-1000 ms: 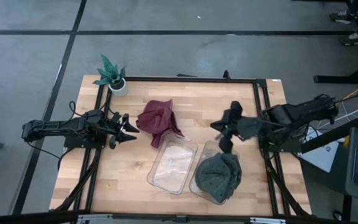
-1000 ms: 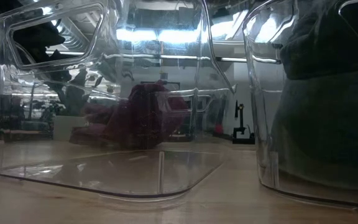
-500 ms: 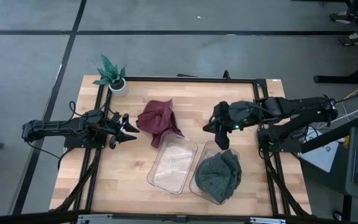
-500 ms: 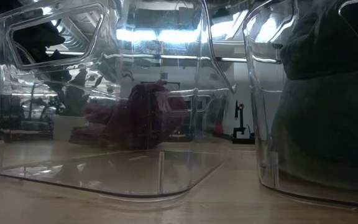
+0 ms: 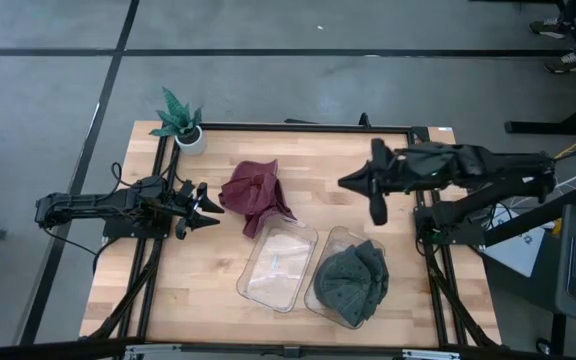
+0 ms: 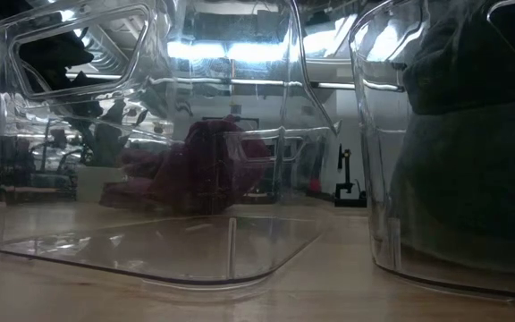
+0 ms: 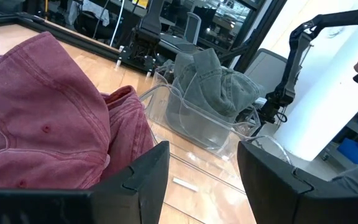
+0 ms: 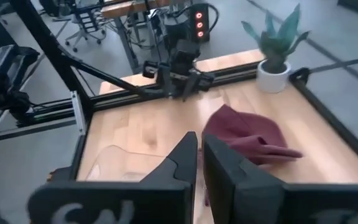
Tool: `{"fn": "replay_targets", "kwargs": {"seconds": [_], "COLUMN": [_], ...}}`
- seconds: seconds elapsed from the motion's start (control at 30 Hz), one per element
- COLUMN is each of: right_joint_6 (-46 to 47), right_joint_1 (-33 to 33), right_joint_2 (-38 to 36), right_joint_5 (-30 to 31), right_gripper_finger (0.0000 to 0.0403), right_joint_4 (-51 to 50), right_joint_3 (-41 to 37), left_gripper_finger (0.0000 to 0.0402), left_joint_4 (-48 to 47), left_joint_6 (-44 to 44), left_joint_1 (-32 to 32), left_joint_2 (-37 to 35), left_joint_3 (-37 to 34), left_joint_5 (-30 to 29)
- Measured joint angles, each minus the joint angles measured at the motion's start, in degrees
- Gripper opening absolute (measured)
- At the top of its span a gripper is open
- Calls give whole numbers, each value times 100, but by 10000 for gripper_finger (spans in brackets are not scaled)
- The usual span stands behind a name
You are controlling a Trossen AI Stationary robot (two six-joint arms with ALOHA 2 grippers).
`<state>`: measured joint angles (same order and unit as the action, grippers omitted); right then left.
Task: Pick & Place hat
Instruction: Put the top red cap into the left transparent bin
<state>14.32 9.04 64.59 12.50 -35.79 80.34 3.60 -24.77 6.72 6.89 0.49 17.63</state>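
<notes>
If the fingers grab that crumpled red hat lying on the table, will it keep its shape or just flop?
The red hat will probably flop: it lies in soft folds and looks like washed cloth. It is likely light, so a pinch on one fold may lift it, with the rest hanging. Pushed, it would probably bunch up, not slide.

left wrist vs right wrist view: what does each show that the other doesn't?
Only the left wrist view shows the grey-green hat sitting in its clear bin, plus the open left gripper just short of the red hat.

Only the right wrist view shows the potted plant, the left arm across the table, and the shut right gripper, which holds nothing.

Both show the red hat lying on the wooden table, outside the bins.
</notes>
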Motion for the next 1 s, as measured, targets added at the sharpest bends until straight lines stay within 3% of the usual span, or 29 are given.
{"fn": "replay_targets", "kwargs": {"seconds": [0.2,0.33,0.47,1.0], "right_joint_6": [-282,-320,-459,-580], "right_joint_1": [-2,-4,-4,-152], "right_joint_2": [-600,-1222,-1876,-5222], "right_joint_5": [-10,-24,-438,-182], "right_gripper_finger": [26,26,26,26], "right_joint_4": [258,957,1824,3006], "right_joint_3": [-488,-1302,-2200,-4644], "left_gripper_finger": [184,184,184,184], "left_joint_4": [1,0,0,0], "left_joint_6": [0,0,0,0], "left_joint_1": [1,2,0,0], "left_joint_2": [1,-1,-1,1], "left_joint_3": [-1,0,-1,0], "left_joint_5": [0,0,1,0]}}
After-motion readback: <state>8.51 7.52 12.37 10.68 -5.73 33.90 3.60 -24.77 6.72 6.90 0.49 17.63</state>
